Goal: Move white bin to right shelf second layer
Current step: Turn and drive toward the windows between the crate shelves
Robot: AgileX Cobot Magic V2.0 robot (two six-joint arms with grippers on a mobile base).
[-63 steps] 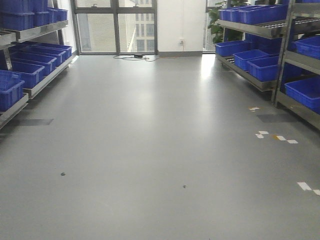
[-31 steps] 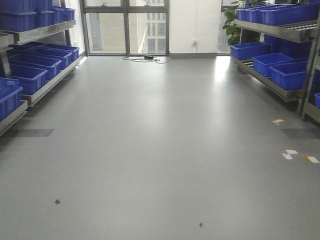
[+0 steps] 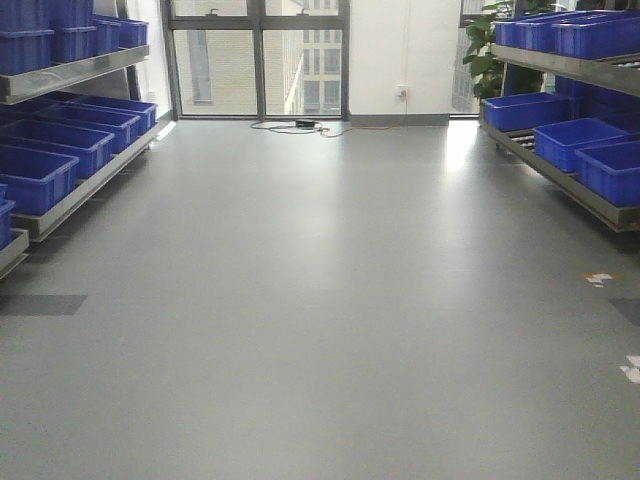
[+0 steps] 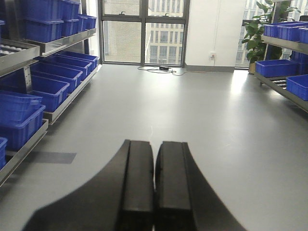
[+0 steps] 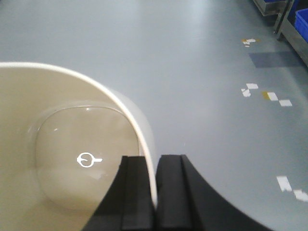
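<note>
Pinching bin (image 5: 72, 144) at rim with right tool (image 5: 155, 163), one finger inside wall, other outside. Holding it empty above floor (image 5: 192, 57), mid-aisle. Left tool (image 4: 154, 147) pressed together, nothing between. Facing down aisle: right shelf (image 3: 565, 180) with blue crates (image 3: 575, 140) ahead on right, well apart from bin. Pickup done, judging by grip. Left to do: reach shelf, find free spot on second layer (image 3: 575, 68), set bin down, let go.
</note>
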